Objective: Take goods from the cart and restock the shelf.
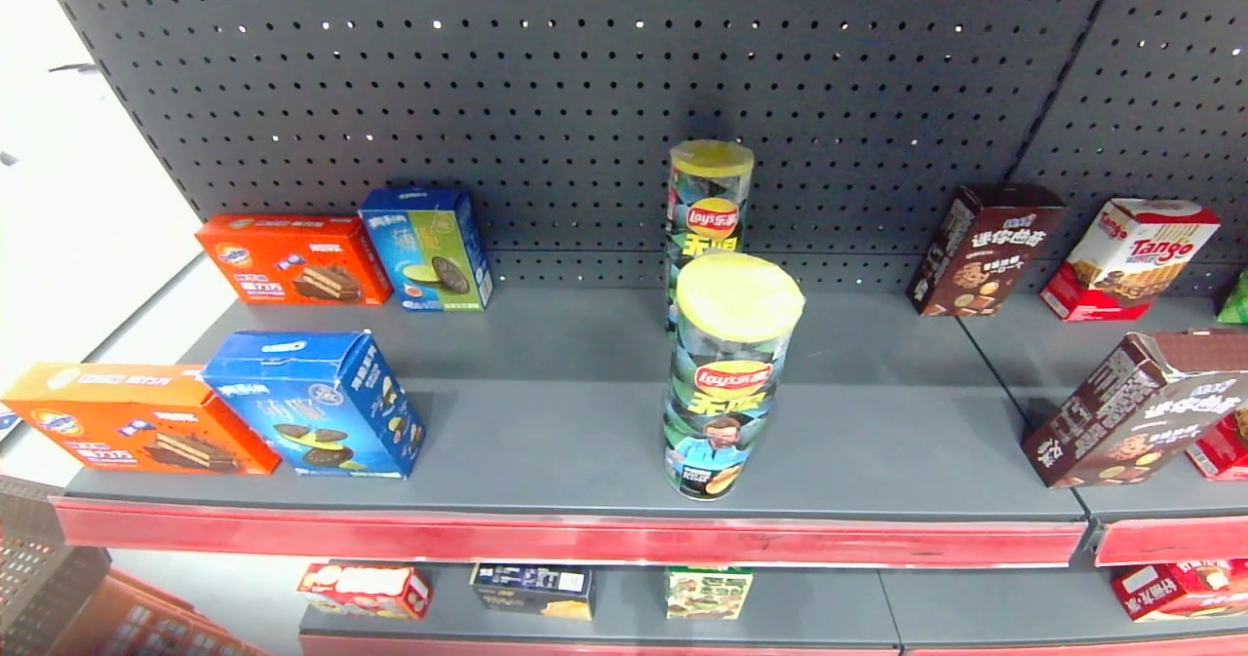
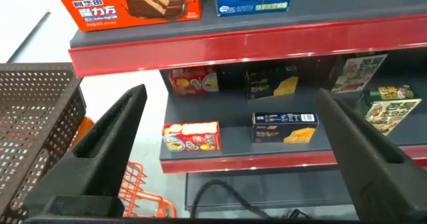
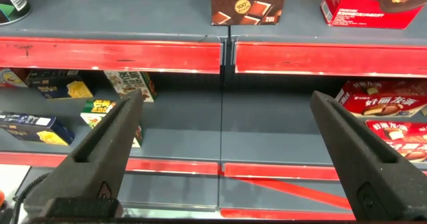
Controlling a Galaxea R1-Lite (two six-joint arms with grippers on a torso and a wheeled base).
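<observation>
Plenty of room on the shelf (image 1: 546, 442) here. It's a flat grey metal deck with a glossy red strip (image 1: 585, 537) along the front edge and a dark pegboard (image 1: 546, 81) at the back. Two chip cans stand upright mid-shelf, one behind the other. The front can (image 1: 726, 383) is near the red edge and the rear can (image 1: 709, 193) is up against the pegboard. Both are tall printed cylinders with yellow lids.

There's a wide bare stretch on each side of the cans. On the left it runs to the blue box (image 1: 317, 405) sitting beside an orange box (image 1: 136, 417), and on the right to a seam in the deck, just before a brown box (image 1: 1136, 407) that leans tilted. All the boxes are cardboard with sharp corners.

Both arms sit low, facing the lower shelves under that red strip. The left gripper (image 2: 231, 94) is spread wide with nothing in it, its long matte black wedge fingers well apart. A dark mesh basket (image 2: 33, 117) is off to one side of it. The right gripper (image 3: 227, 96) looks the same, wide and empty.
</observation>
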